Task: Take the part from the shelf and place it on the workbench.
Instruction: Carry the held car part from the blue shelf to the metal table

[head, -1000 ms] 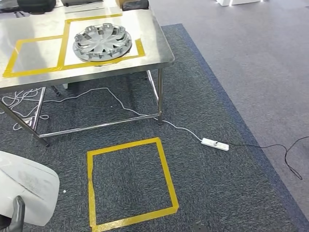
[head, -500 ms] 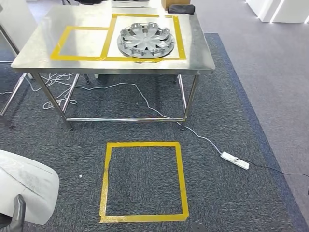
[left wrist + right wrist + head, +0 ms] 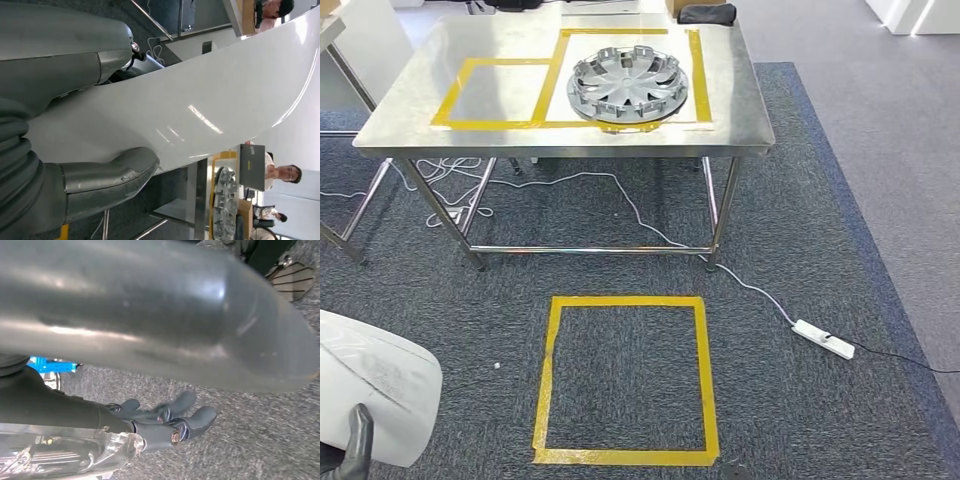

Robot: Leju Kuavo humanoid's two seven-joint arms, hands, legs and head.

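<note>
A large white curved panel (image 3: pixel 376 385), the part, sits at the lower left of the head view, and my left hand (image 3: pixel 354 440) grips its near edge. In the left wrist view the thumb (image 3: pixel 113 175) presses on the glossy white panel (image 3: pixel 211 95), with the fingers on its other face. The steel workbench (image 3: pixel 743 120) stands ahead, across the carpet. It carries two yellow-taped rectangles, the left one (image 3: pixel 501 95) beside a silver hubcap (image 3: pixel 629 85). My right hand (image 3: pixel 170 422) hangs over the carpet with its fingers apart, holding nothing.
A yellow tape square (image 3: pixel 626 380) marks the carpet in front of the workbench. A white power strip (image 3: pixel 822 340) and its cable lie on the floor at the right. Another table's legs (image 3: pixel 350 215) stand at the left. People (image 3: pixel 281 172) sit beyond the bench.
The whole picture has shifted: the camera turned, so the workbench and floor square now sit nearly centred and square-on. The white panel stays in my left hand.
</note>
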